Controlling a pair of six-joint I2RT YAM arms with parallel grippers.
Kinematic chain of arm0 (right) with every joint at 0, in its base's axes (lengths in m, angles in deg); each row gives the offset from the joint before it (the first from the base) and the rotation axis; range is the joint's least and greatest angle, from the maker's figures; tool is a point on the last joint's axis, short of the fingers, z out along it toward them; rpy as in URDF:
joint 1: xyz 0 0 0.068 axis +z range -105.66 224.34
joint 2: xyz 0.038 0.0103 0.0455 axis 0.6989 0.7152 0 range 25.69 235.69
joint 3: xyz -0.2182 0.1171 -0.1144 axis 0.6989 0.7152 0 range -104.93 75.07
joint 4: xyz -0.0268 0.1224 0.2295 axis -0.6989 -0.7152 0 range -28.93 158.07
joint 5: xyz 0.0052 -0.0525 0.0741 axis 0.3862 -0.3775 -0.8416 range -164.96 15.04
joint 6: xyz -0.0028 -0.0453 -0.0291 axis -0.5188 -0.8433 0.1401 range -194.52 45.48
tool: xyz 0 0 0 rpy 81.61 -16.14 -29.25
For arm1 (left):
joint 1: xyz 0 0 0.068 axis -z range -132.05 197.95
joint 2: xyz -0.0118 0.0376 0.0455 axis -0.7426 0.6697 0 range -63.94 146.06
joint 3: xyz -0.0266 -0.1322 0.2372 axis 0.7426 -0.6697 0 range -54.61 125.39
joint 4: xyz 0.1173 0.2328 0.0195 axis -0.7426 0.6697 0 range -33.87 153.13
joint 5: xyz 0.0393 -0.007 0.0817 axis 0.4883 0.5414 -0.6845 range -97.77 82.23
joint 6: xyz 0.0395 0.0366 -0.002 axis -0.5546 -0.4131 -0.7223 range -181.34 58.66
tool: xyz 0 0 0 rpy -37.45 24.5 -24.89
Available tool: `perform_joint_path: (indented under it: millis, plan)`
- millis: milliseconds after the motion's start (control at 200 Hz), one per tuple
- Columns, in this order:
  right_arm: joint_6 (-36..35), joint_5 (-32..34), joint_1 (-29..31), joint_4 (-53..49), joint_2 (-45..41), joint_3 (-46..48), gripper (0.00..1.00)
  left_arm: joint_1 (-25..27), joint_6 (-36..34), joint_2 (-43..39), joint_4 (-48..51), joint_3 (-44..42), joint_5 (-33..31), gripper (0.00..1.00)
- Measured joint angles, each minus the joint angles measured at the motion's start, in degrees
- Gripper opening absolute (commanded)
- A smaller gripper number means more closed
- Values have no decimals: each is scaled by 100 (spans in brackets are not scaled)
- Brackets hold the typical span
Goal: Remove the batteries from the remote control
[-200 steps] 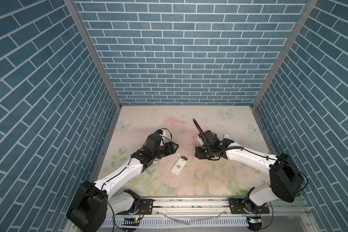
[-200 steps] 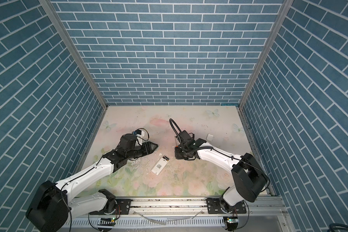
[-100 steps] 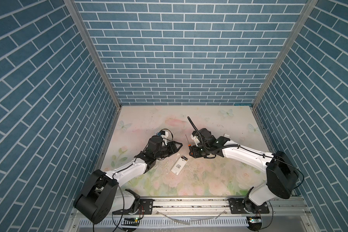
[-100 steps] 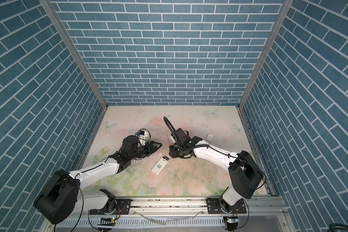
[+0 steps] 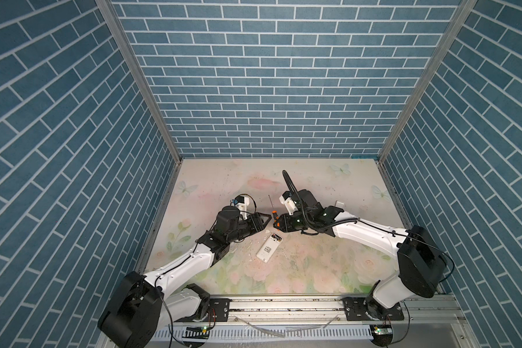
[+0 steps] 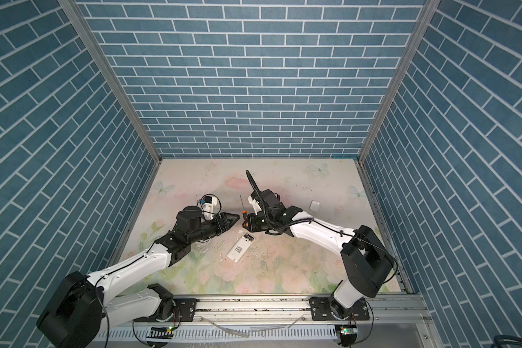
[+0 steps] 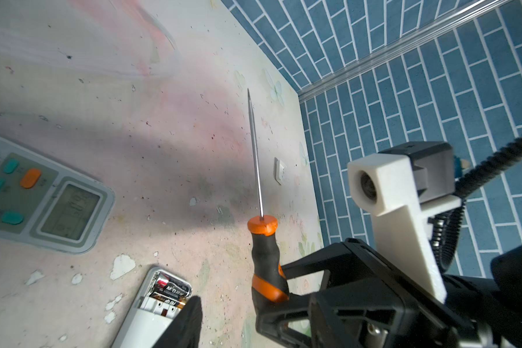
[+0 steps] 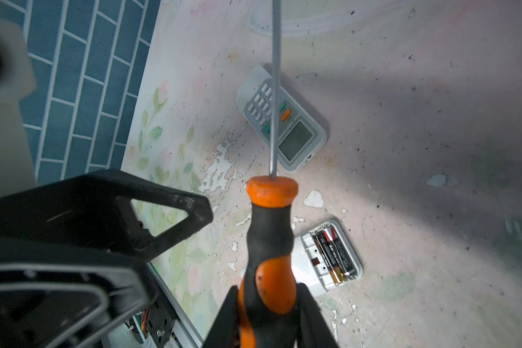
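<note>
**Item 1.** Right end effector (image 8: 268, 315): clamped on the handle of an orange-and-black screwdriver (image 8: 268, 241), with the shaft aimed at the far edge of the tabletop (image 5: 314, 271).

**Item 2.** Left end effector (image 5: 265, 217): jaws partly apart and empty, tip just beside the screwdriver handle.

**Item 3.** White remote control (image 5: 268, 248): face down near the tabletop's middle, compartment uncovered. Two batteries (image 8: 330, 254) sit side by side inside.

**Item 4.** Grey remote control (image 8: 281, 120): face up, buttons and display showing, underside hidden.

**Item 5.** Small white plate (image 5: 339, 204): toward the right edge, possibly a cover.

**Status.** Uncovering the compartment is judged done. No battery lies loose, so prying both out remains.
</note>
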State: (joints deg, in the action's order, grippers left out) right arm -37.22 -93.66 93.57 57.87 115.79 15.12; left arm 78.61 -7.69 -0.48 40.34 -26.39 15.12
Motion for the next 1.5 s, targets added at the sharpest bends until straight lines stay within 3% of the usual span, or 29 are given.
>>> perform_joint_path:
  millis: [445,730,965,1500]
  plan:
    - [15,-24,0,164,0,55,0,0,-164,-225,560,-15,-243,57]
    - [-426,850,256,-1252,2,-472,0,2,-66,503,195,96,-140,57]
    - [-623,1458,557,-1794,52,-994,0,2,181,1117,-575,284,76,56]
    - [-671,2092,691,-2516,304,-1287,0,2,442,1246,-1191,286,190,56]
